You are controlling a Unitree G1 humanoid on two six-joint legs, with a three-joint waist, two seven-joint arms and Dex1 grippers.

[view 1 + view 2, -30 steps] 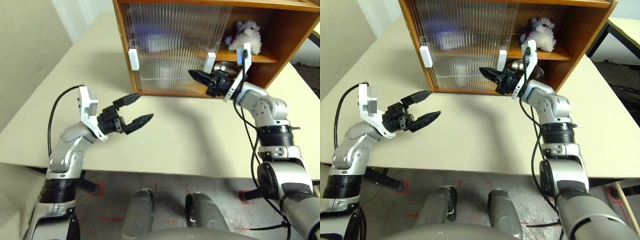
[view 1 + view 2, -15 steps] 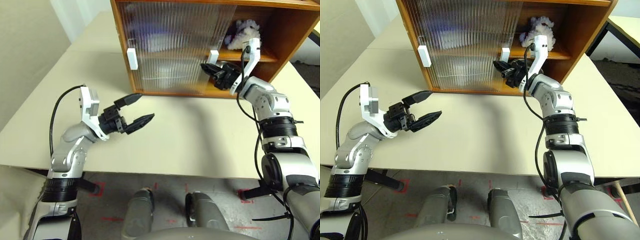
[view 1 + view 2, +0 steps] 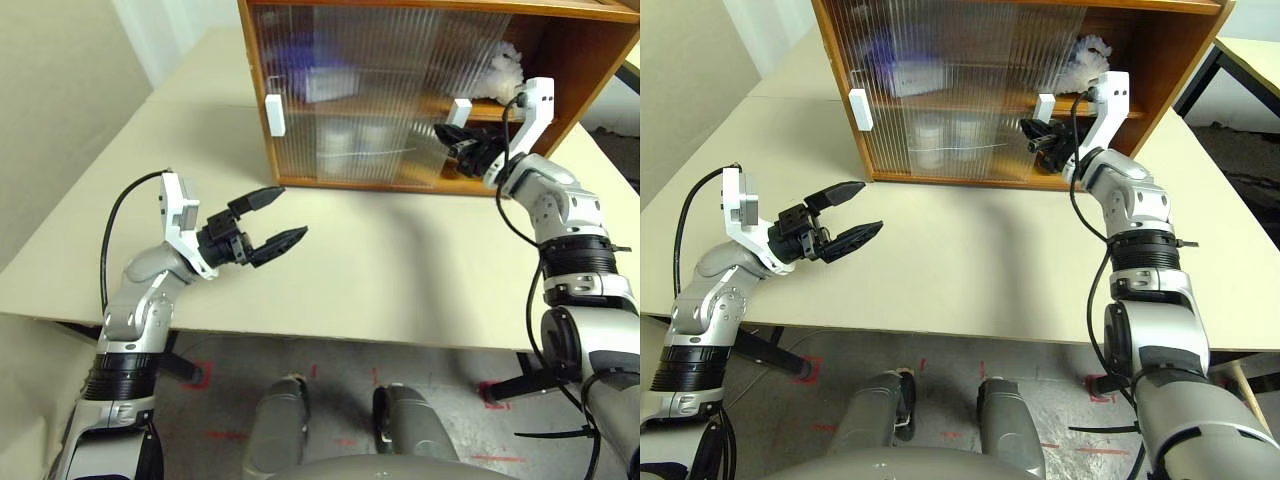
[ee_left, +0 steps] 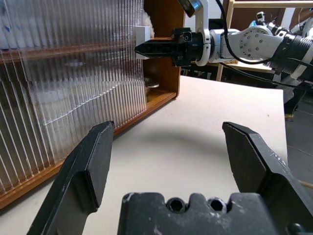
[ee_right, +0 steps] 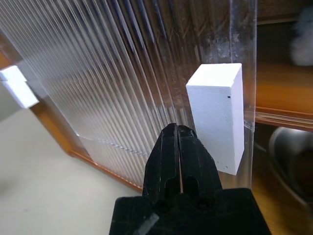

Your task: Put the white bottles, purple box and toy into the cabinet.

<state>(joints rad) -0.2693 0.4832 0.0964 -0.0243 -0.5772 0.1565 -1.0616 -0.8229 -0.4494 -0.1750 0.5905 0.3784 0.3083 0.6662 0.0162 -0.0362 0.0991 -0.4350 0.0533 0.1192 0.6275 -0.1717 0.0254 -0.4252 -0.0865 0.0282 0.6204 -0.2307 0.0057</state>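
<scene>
1. My right gripper [image 5: 180, 147], fingers pressed together, sits against the white handle [image 5: 218, 113] of the cabinet [image 3: 575, 70] door.
2. Left gripper [image 3: 268, 228] hovers, fingers spread, empty.
3. Toy [image 3: 503, 68] on the upper shelf; door looks light and slick, so I'd push at the handle.

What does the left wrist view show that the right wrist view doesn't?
Only the left wrist view shows the open left gripper and the whole right arm reaching to the cabinet. Only the right wrist view shows the other white handle at the far end of the doors, and the handle's face up close. Both show the shut right gripper at the white handle of the ribbed sliding door, with the metal bowl behind.
</scene>
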